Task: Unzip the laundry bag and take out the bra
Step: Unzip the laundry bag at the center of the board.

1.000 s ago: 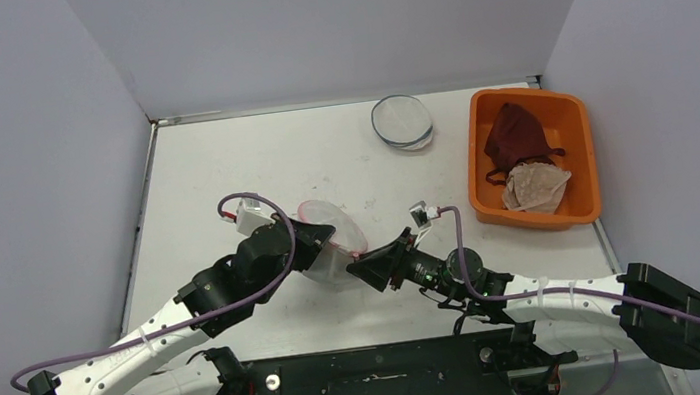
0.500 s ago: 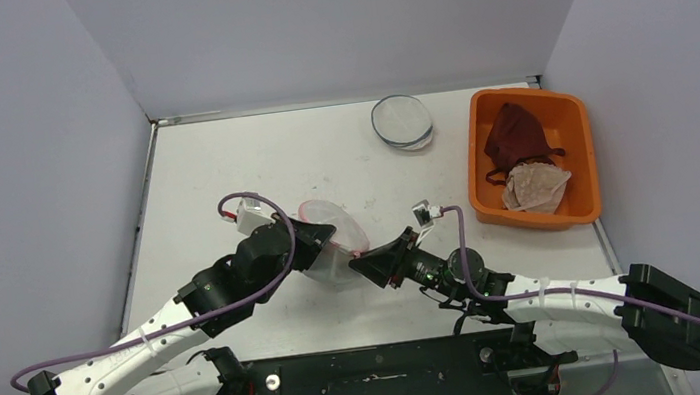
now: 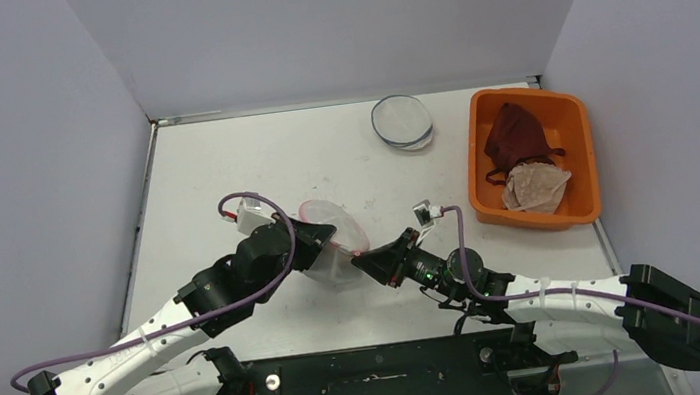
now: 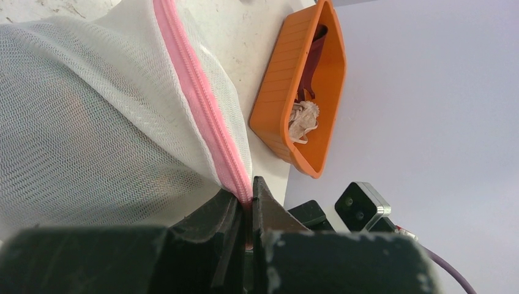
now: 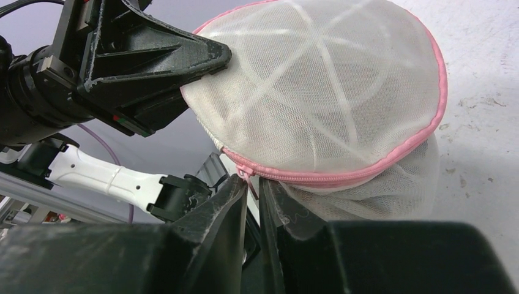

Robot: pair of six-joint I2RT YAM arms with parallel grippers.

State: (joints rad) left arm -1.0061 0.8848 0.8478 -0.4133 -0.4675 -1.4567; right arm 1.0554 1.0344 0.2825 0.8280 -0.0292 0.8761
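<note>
The right gripper (image 5: 252, 184), jaws drawn almost together, pinches the pink zipper pull (image 5: 246, 174). The left gripper (image 4: 247, 199) is clamped shut on the zipper tape (image 4: 199, 110) of the mesh laundry bag (image 3: 333, 228), left of centre on the tabletop (image 3: 221, 163). The zip looks closed, so the unzipping and the bra's removal are yet to be done.

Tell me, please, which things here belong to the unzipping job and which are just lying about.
Job: laundry bag; zipper pull; left gripper, clamped on its pink edge; right gripper, at the pull.
Lying about: orange bin; dark red garment; beige garment; round mesh item.
</note>
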